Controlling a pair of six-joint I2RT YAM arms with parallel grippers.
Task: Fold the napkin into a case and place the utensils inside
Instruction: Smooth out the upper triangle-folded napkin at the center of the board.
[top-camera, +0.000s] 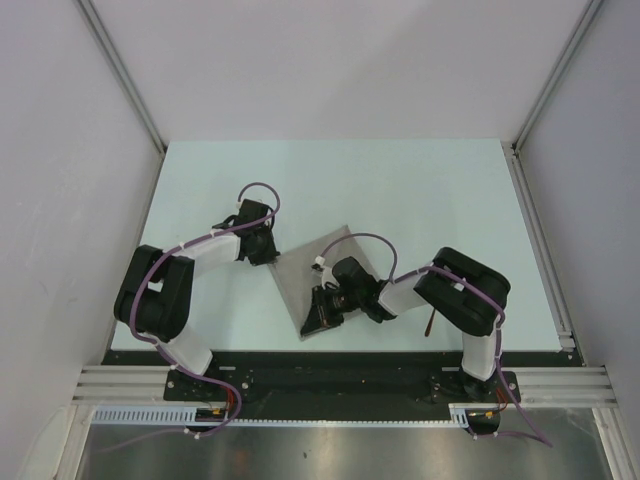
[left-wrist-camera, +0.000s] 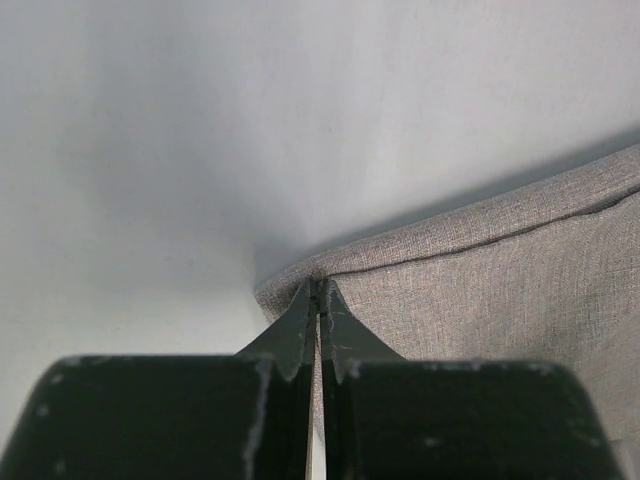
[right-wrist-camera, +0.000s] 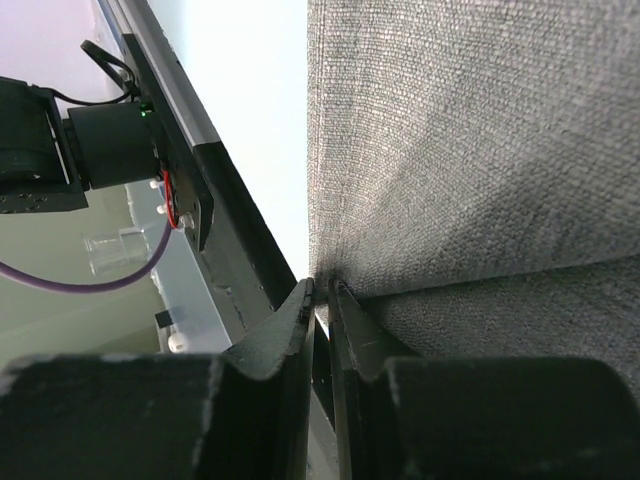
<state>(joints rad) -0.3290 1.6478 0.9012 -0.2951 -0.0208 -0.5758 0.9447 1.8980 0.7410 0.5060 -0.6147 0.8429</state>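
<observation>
Currently, my left gripper (left-wrist-camera: 318, 292) is fully closed on the napkin (top-camera: 306, 274) corner at 9 o'clock; my right gripper (right-wrist-camera: 322, 292), nearly closed, pinches its 6 o'clock corner near the table's front edge.

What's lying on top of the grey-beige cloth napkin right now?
No cutlery lies on the visible part of the grey-beige cloth napkin. The left gripper pinches its left corner, the right gripper its near corner. The cloth beneath that gripper is covered.
</observation>
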